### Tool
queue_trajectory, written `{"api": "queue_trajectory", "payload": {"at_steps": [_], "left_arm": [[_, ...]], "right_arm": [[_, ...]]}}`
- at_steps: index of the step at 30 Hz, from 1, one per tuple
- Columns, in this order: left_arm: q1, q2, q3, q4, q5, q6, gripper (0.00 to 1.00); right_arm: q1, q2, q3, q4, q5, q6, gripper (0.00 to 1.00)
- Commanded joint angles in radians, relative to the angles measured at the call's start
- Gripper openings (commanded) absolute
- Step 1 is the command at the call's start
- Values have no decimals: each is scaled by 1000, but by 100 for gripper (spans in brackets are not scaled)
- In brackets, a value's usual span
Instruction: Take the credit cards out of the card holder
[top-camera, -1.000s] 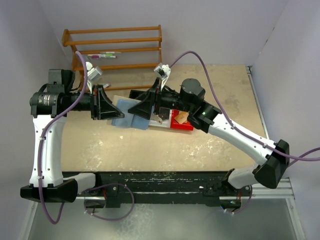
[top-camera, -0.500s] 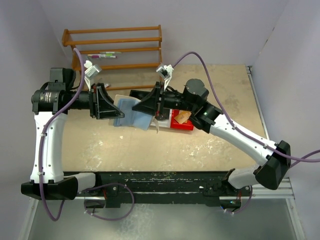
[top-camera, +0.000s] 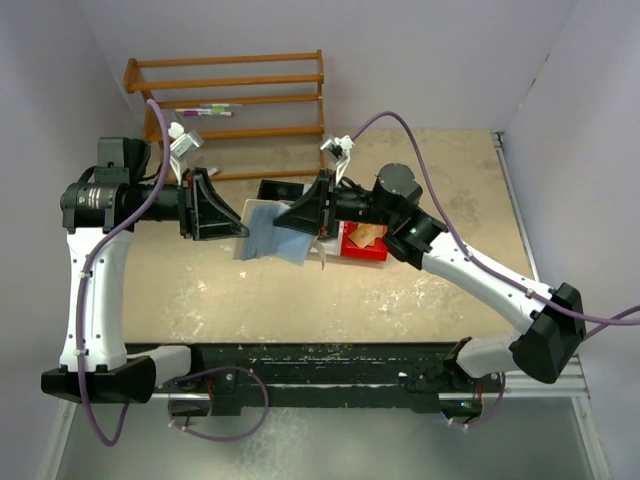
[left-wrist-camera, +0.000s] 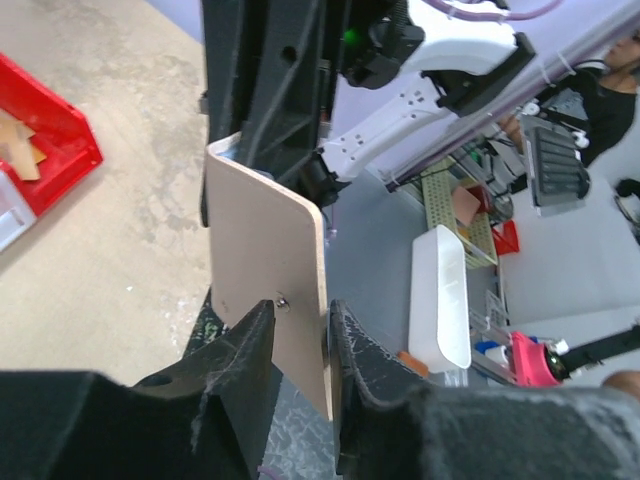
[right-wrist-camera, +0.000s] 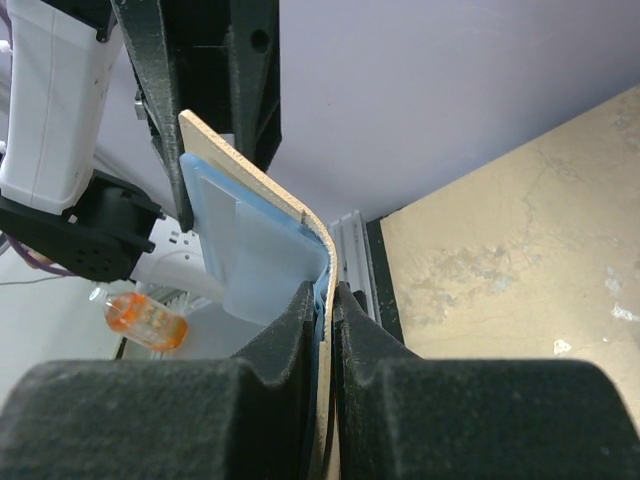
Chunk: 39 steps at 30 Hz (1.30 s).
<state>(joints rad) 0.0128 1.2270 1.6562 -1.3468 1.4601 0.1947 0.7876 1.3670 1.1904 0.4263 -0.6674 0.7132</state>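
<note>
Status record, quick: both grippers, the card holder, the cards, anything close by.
left gripper: partly open around the tan flap of the card holder
right gripper: shut on the holder's opposite end
card holder: spread open, held in the air by the right gripper
credit cards: a pale one visible inside the blue sleeve
nearby: red bin under the right arm

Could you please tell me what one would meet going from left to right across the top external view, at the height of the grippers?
left gripper → open tan card holder with bluish-grey plastic sleeves, pinched by the right gripper → right gripper → red plastic bin
</note>
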Motion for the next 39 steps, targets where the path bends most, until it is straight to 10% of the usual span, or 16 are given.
{"api": "queue_trajectory", "payload": {"at_steps": [1, 11, 22, 33, 35, 39], "left_arm": [[-3, -24, 0, 25, -131, 22, 35], [-3, -18, 0, -10, -93, 54, 48], [-4, -19, -52, 68, -287, 4, 22], [-3, -24, -30, 50, -75, 5, 10], [-3, -21, -24, 47, -56, 4, 1], [-3, -21, -17, 45, -90, 10, 0]], "right_arm": [[-1, -36, 16, 96, -36, 32, 0], [-1, -32, 30, 62, -13, 26, 0], [-1, -25, 53, 30, -2, -2, 0], [-4, -67, -25, 123, -104, 32, 0], [-16, -73, -37, 146, -115, 47, 10], [-102, -106, -48, 151, -130, 76, 62]]}}
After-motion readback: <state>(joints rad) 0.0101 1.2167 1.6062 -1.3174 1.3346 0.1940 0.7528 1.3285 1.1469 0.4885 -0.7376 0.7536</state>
